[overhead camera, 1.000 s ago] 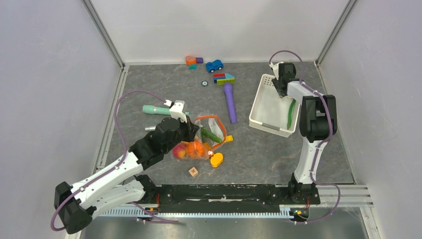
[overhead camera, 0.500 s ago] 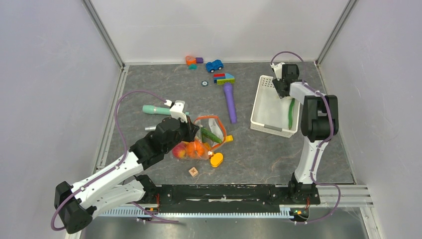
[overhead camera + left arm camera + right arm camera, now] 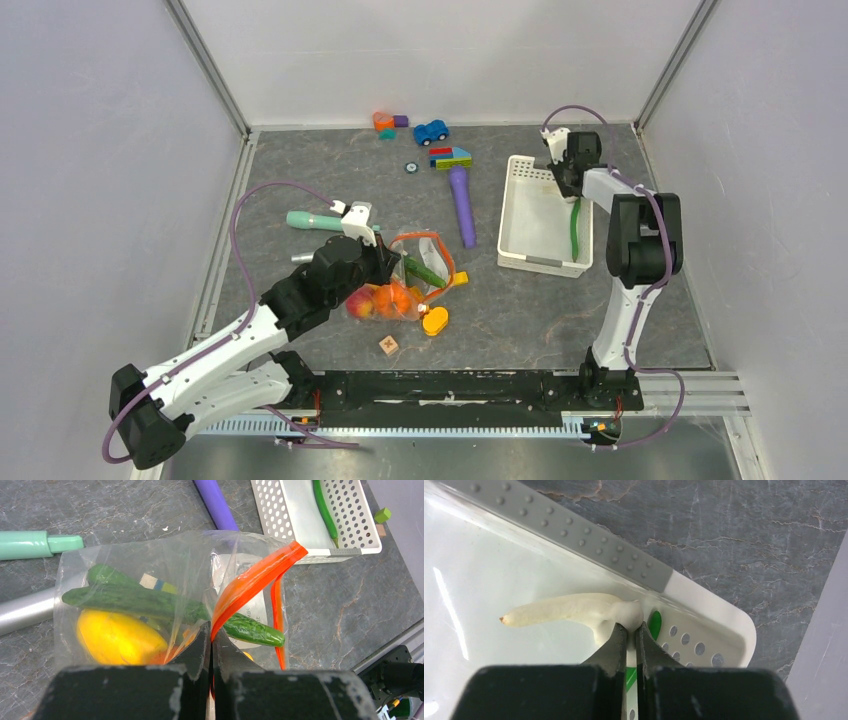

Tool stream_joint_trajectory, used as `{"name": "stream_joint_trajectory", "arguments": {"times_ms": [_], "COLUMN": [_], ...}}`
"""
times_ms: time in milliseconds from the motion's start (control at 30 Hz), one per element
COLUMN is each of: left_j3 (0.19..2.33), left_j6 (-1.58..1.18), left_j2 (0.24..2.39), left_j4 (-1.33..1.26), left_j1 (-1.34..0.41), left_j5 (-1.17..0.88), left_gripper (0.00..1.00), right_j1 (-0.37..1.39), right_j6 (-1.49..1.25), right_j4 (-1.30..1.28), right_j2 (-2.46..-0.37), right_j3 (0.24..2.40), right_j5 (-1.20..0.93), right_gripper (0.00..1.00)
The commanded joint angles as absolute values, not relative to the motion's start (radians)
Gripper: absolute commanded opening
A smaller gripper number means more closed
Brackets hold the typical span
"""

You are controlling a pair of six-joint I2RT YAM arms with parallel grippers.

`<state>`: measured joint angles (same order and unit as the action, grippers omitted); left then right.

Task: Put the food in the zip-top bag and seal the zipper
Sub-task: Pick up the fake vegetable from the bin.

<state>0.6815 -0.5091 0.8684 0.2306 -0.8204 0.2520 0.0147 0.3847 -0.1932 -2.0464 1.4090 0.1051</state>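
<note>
The clear zip-top bag lies mid-table with its mouth held up. In the bag are a yellow squash, green cucumbers and orange-red pieces. My left gripper is shut on the orange-red zipper at the near end of the mouth. At the far right, my right gripper reaches down into the white basket and is shut on the thick end of a white, tapering food piece. A long green bean lies along the basket's right side.
A purple tool lies between bag and basket, and a teal tool lies left of the bag. A yellow-orange block and a wooden cube sit in front of the bag. A blue car and coloured blocks are at the back.
My right gripper has shut on the white piece inside the basket. The basket has swung and slid a little to the left. The left arm and the bag have stayed still.
</note>
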Motion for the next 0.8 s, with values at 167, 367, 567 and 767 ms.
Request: {"name": "stream_joint_trajectory", "arguments": {"times_ms": [167, 367, 567, 767], "left_j3": [0.715, 0.71, 0.706, 0.701], "left_j6": [-0.539, -0.541, -0.544, -0.547], "left_j2": [0.855, 0.843, 0.831, 0.816], "left_j4": [0.205, 0.204, 0.205, 0.206], "left_j1": [-0.824, -0.824, -0.823, -0.824], "left_j5": [0.245, 0.241, 0.239, 0.241], "left_gripper": [0.02, 0.02, 0.02, 0.02], "right_j1": [0.023, 0.026, 0.034, 0.094], "right_j6": [0.324, 0.298, 0.237, 0.089], "right_j4": [-0.201, -0.184, -0.075, 0.101], "right_j2": [-1.867, -1.694, -1.491, -1.242], "right_j3": [1.334, 1.233, 1.053, 0.846], "right_j5": [0.049, -0.054, -0.25, -0.466], "right_gripper": [0.0, 0.0, 0.0, 0.0]}}
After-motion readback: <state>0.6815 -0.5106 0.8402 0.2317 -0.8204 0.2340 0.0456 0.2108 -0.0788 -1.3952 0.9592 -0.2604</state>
